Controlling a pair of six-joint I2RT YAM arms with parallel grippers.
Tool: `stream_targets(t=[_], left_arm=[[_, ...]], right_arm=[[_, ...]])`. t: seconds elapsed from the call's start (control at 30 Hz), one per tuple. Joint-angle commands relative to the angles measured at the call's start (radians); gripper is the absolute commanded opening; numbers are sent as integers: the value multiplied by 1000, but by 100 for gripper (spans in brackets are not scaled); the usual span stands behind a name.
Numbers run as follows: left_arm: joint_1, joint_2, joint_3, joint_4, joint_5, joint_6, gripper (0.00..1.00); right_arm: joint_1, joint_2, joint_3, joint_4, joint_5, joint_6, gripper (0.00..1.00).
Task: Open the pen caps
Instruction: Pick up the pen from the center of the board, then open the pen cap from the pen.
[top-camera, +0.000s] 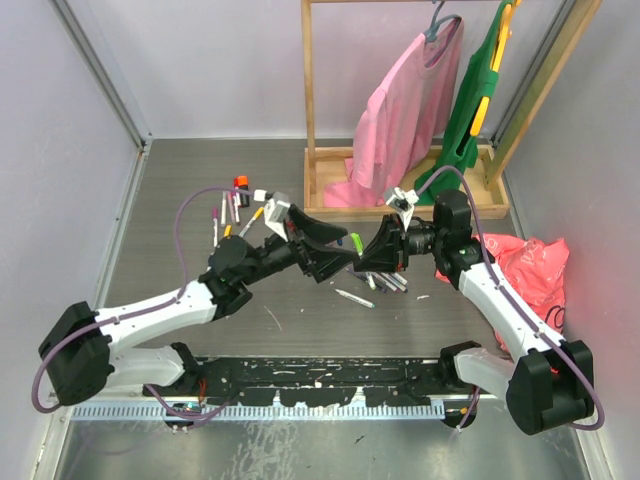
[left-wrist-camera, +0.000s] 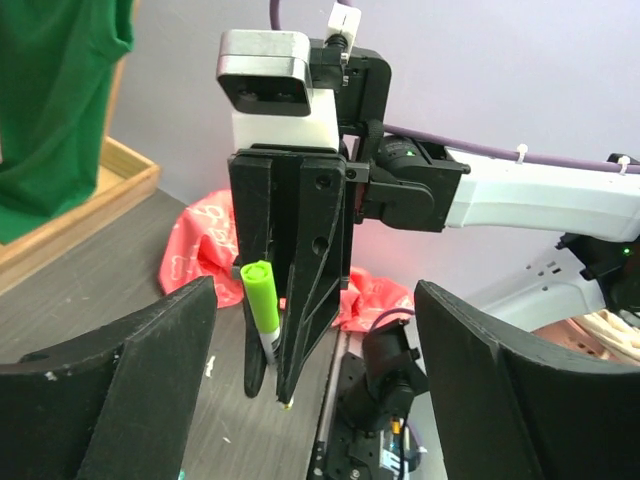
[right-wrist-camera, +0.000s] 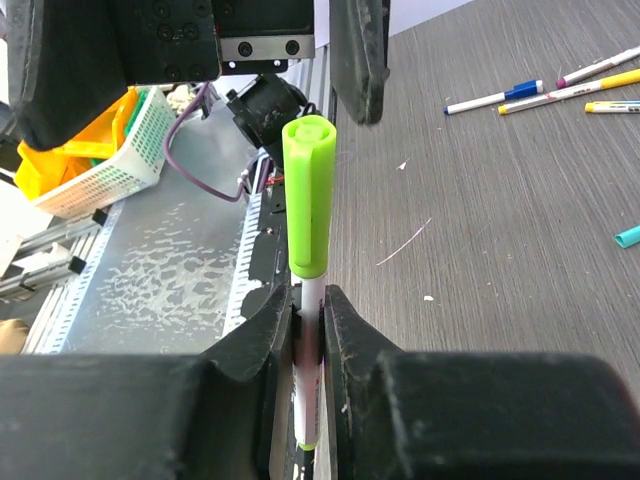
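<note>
Held item: the right gripper (right-wrist-camera: 308, 308) is clenched on the white barrel (right-wrist-camera: 306, 395) of one pen, just below its lime-green cap (right-wrist-camera: 310, 190). The pen is in the air above the table (right-wrist-camera: 480, 260), near the middle of the scene, with the cap end pointing mostly up. The cap looks fully seated on the barrel.

Opposite side: the left gripper (top-camera: 345, 258) is released. Its fingers (left-wrist-camera: 120, 390) are spread wide on either side of the cap and do not touch it.

Remaining stock: a group of pens (top-camera: 228, 212) lies at the far left of the table, and more pens (top-camera: 385, 282) lie beneath the right gripper.

Handling, as judged:
- The pen is light and stiff.
- The cap is a small, smooth plastic cylinder, probably slippery and held on by friction.
- The best hold is across the cap's middle, clear of the rim where it meets the barrel, followed by a straight pull along the pen's axis.
- A tilted pull could lever the thin barrel in the right jaws or let the cap slip free.
- The barrel grip sits close to the cap, which should limit bending.
</note>
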Motion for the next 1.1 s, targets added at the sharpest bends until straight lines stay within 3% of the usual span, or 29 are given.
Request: stream_targets(t=[0.0,0.13,0.37,0.67,0.83,0.93,1.07], left_arm=[[8,70,83,0,95,-49,77],[15,144,112,26,115,-72,60],[25,204,128,86,145,-120,38],[44,204,121,119,144,-149,41],[51,210,117,149,145,-168,36],[52,227,119,166,155,-182,25],[59,246,123,186,170,-202,1]], right_arm=[[-3,1,46,5,-38,-20,1],[-3,1,47,1,-42,-19,1],[-4,1,51,-6,-45,-20,1],[-4,6,51,-9,-47,-20,1],[-3,8,50,-8,-45,-20,1],[-3,9,50,-9,-45,-20,1],[-4,11,50,-9,-44,-21,1]])
